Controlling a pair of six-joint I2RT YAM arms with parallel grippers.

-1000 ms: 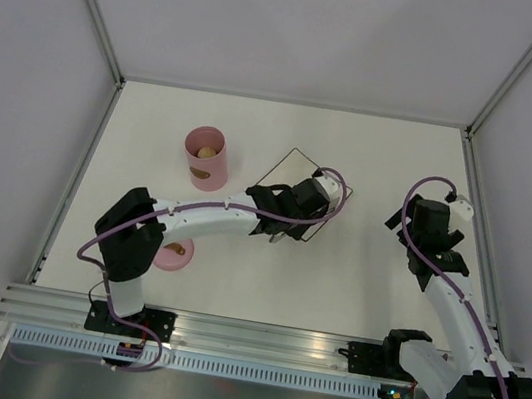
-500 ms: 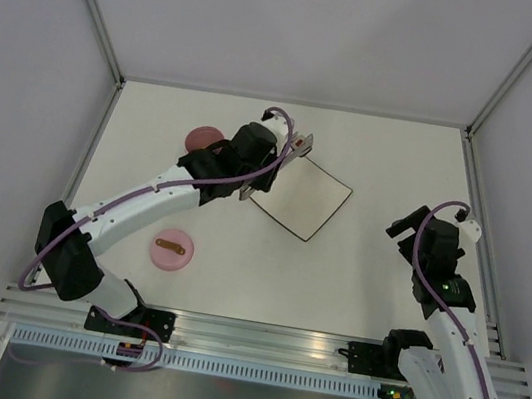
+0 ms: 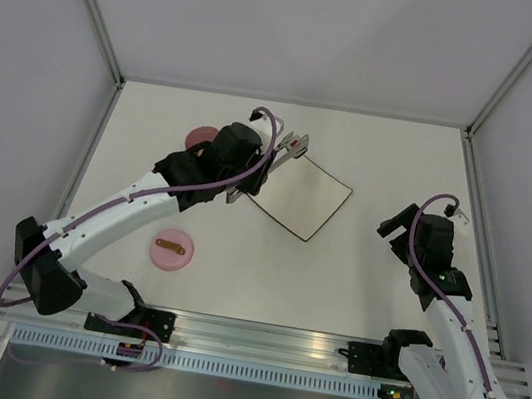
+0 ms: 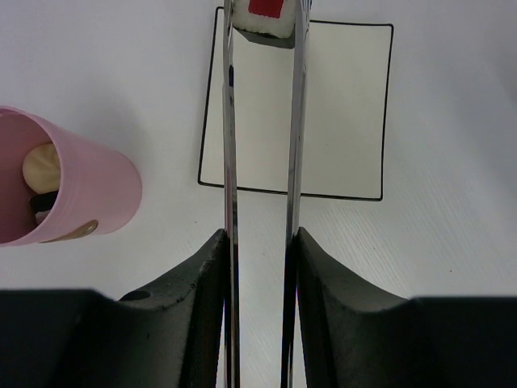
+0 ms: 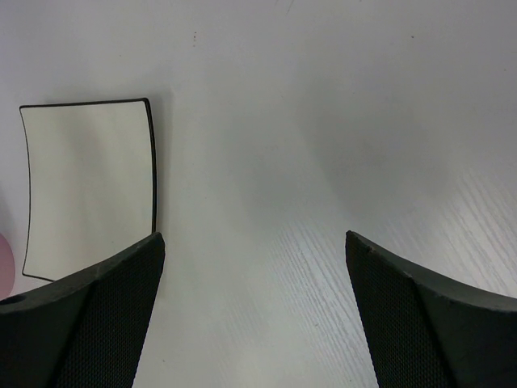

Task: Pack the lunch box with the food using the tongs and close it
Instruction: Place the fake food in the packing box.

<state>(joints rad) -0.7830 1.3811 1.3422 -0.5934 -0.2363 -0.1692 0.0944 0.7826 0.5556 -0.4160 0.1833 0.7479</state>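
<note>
- Left gripper [image 4: 258, 242] clamps the tongs [image 4: 229, 121], pinching a sushi roll [image 4: 265, 16] above the plate [image 4: 347, 105]; slackening could drop it.
- Lunch box [image 4: 81, 186] stands left; the roll could clip its rim.
- Right gripper [image 5: 254, 242] open, empty.

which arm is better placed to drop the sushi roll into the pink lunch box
Left. The left fingers are clamped on the tongs, which pinch the sushi roll, and the open lunch box stands close by. The right fingers are open and empty, past the plate's other side.
</note>
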